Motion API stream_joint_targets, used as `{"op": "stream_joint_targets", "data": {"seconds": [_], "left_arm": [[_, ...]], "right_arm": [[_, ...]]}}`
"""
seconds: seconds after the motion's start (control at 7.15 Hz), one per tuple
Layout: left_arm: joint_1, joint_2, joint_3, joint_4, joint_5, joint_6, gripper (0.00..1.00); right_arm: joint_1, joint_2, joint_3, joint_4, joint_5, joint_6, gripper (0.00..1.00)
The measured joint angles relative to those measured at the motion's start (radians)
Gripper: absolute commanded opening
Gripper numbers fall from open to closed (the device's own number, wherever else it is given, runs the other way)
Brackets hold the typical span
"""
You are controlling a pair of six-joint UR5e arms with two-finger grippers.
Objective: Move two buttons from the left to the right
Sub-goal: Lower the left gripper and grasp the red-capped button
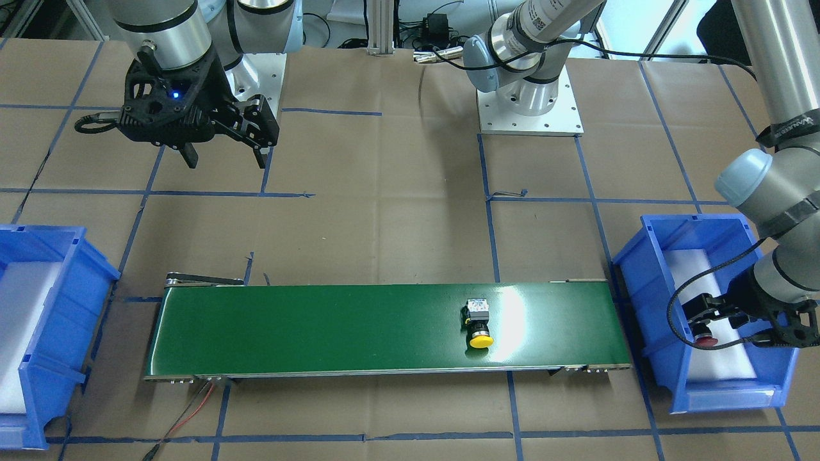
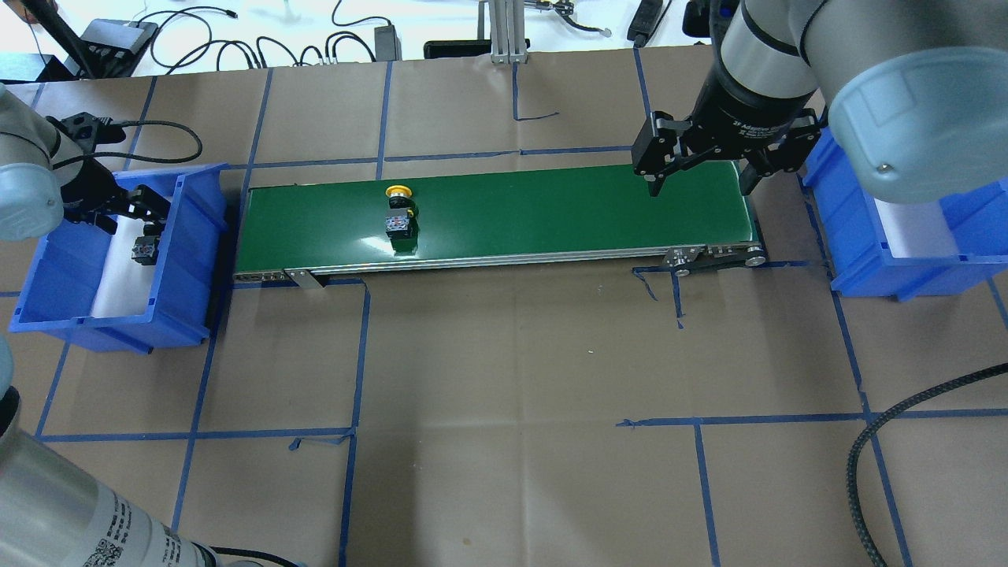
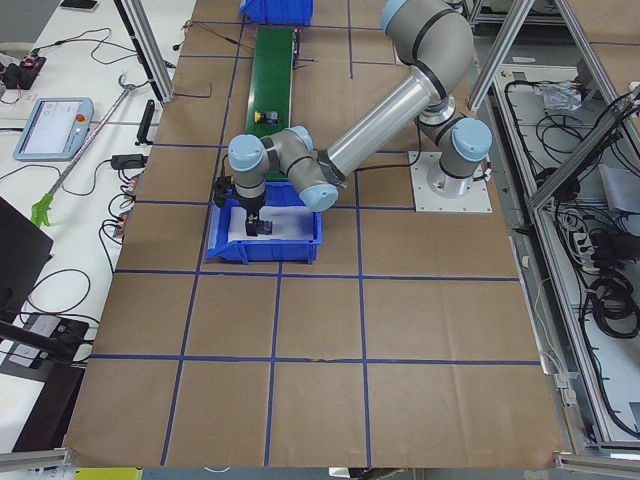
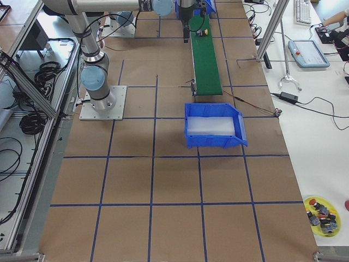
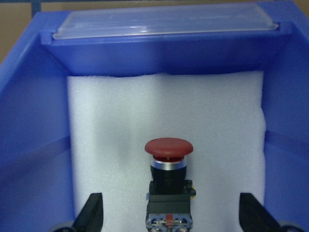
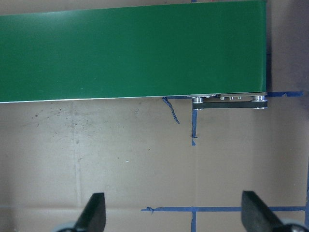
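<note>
Blue moulded plastic forms the left bin, a boxy, slope-fronted tub lined with a slab of white, fine-grained foam. The left claw reaches down into this bin with its two black fingers spread wide. Between them, touching neither, sits the red button: a smooth, domed mushroom cap on a bright metal collar above a black, boxy switch body, resting on the foam with its cap pointing away from the claw's wrist. Next to the right comes the conveyor belt, a long, flat, glossy green strip with metal rollers at its ends, laid on a table covered in matt brown paper that is crossed by blue tape lines. The yellow button lies on its side on the belt, cap towards the far edge and grey-and-black body towards the robot, outside the left claw's bin and well apart from the right claw. That claw hangs in the air by the belt's right end, its fingers far apart and holding nothing, with only belt and paper below. Just to its right stands the right bin, the same blue plastic with white foam inside.
</note>
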Motion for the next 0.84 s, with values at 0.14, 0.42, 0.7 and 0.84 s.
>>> {"op": "stream_joint_targets", "data": {"seconds": [0.14,0.42,0.7,0.84], "left_arm": [[0.001,-0.010,-0.001,0.005,0.000,0.000,0.99],[0.002,-0.024,-0.002,0.008,0.001,-0.002,0.52],[0.001,-0.032,-0.001,0.008,0.003,-0.006,0.11],[0.000,-0.029,0.000,0.007,0.002,-0.012,0.02]], "right_arm": [[0.000,0.000,0.000,0.000,0.000,0.000,1.00],[0.000,0.000,0.000,0.000,0.005,0.000,1.00],[0.000,0.000,-0.001,0.000,0.006,0.000,1.00],[0.000,0.000,-0.001,0.000,0.006,0.000,1.00]]}}
